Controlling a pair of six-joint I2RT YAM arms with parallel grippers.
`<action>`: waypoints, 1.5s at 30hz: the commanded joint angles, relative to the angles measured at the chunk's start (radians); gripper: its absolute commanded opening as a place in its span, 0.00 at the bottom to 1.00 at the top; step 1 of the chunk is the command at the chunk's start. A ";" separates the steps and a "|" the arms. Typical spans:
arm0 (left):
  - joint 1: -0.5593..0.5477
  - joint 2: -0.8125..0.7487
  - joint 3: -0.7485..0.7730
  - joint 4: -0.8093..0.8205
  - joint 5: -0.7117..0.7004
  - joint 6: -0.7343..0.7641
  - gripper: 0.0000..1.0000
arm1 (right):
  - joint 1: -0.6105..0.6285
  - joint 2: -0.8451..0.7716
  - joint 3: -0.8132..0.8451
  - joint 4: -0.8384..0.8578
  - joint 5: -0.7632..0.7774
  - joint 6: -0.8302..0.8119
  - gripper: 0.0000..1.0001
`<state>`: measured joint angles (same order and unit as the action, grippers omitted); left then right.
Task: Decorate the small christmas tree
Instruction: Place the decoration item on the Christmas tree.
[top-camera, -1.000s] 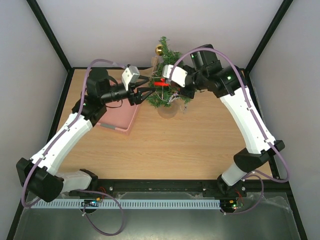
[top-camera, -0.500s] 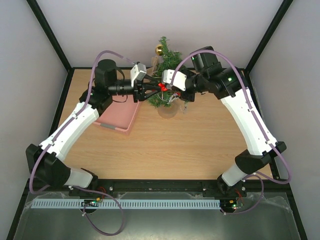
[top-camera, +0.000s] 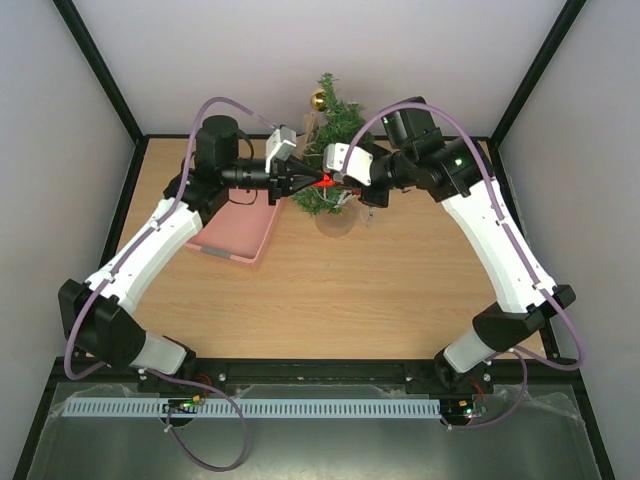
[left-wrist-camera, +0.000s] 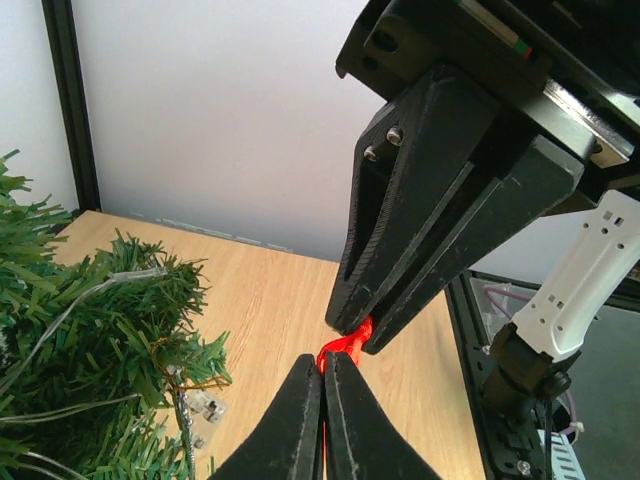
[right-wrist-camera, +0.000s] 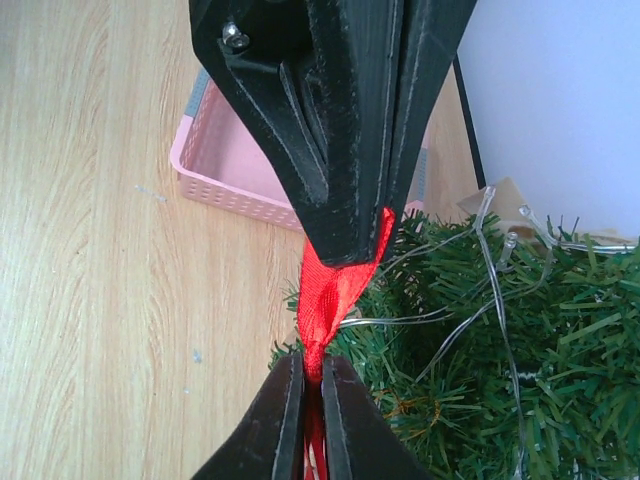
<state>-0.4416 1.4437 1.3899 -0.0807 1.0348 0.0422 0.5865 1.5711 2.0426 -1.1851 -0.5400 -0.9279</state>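
The small christmas tree (top-camera: 338, 130) stands at the back of the table, with a thin light string through its dark green branches (right-wrist-camera: 480, 340) and a gold bauble (top-camera: 317, 99) near its top. A red ribbon (top-camera: 322, 182) hangs in the air in front of the tree, stretched between both grippers. In the left wrist view my left gripper (left-wrist-camera: 324, 362) is shut on one end of the ribbon (left-wrist-camera: 345, 345). My right gripper (right-wrist-camera: 305, 365) is shut on the other end of the ribbon (right-wrist-camera: 335, 285). The two pairs of fingertips almost meet, tip to tip.
A pink basket (top-camera: 240, 232) lies on the wooden table to the left of the tree, below my left arm. The tree's pale round base (top-camera: 335, 222) rests on the table. Black frame posts and pale walls close in the back and both sides.
My left gripper has moved right to the ribbon held by the right gripper and has closed on it. The right gripper has shifted slightly left.
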 joint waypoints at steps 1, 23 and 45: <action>0.010 -0.017 0.010 -0.001 0.001 0.044 0.02 | -0.002 -0.050 -0.049 0.065 -0.002 0.037 0.09; 0.108 -0.006 -0.053 0.084 0.005 -0.059 0.02 | -0.002 -0.465 -0.794 1.115 0.247 0.950 0.53; 0.090 -0.179 -0.159 0.092 -0.143 -0.195 0.02 | -0.362 -0.374 -0.916 1.212 0.275 1.222 0.42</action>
<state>-0.3485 1.3014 1.2675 -0.0345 0.9108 -0.0814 0.2264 1.1679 1.1069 -0.0349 -0.1616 0.2722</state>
